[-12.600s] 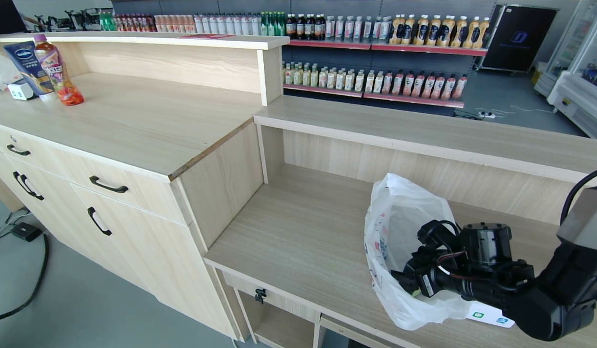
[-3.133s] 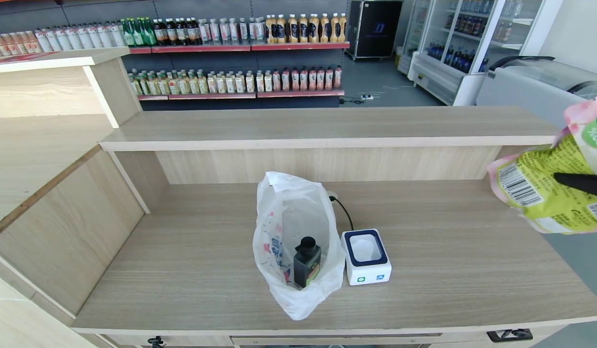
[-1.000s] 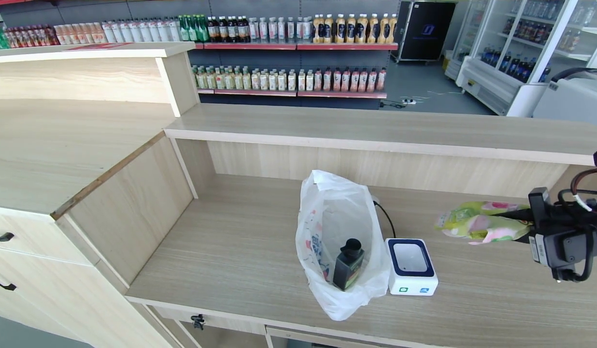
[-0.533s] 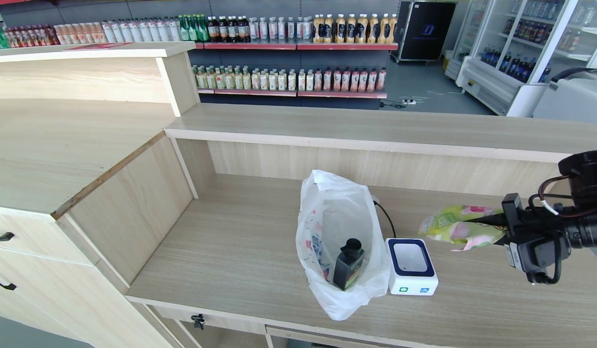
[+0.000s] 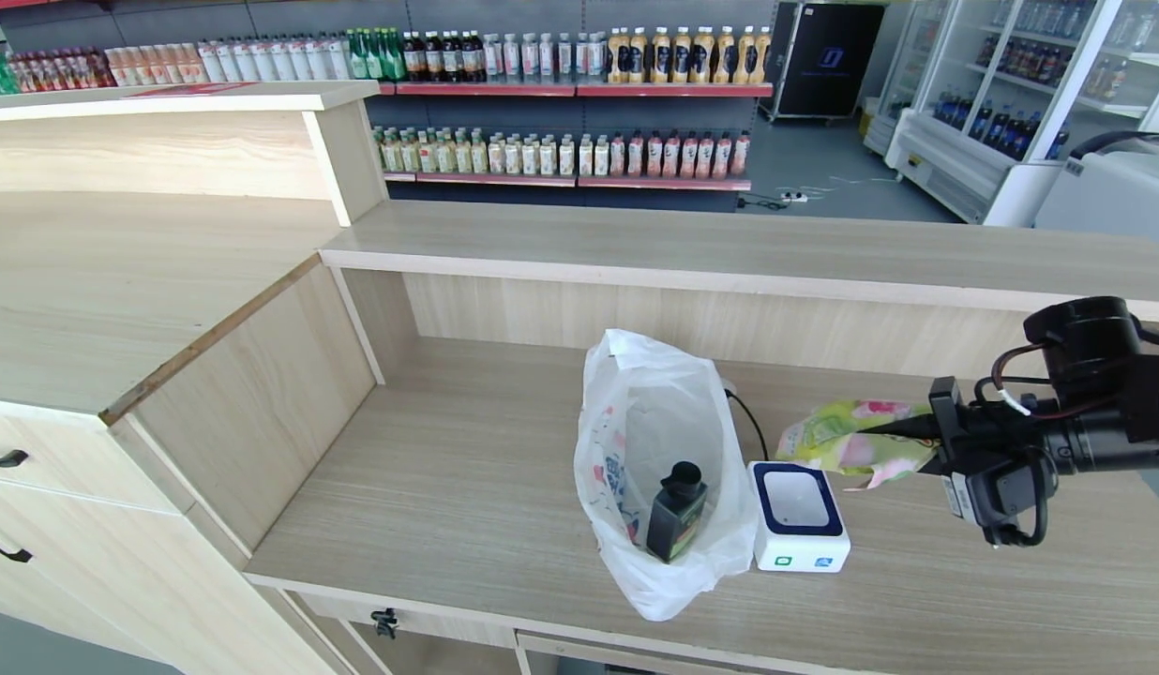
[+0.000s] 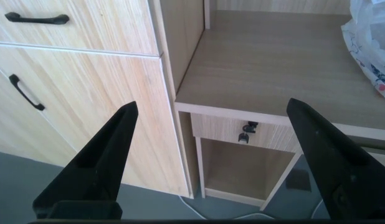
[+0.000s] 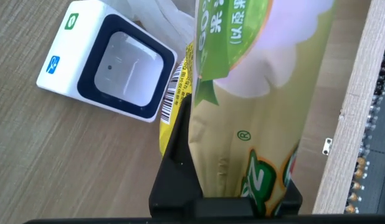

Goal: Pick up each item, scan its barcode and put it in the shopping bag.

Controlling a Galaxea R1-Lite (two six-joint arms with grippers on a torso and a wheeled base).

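A green and pink snack pouch lies level in the right claw, near the white scanner. Beside it the white shopping bag stands open on the surface, with a dark bottle upright inside.

Drink-bottle shelves stand at twelve o'clock beyond the bench; glass-door coolers at two o'clock.
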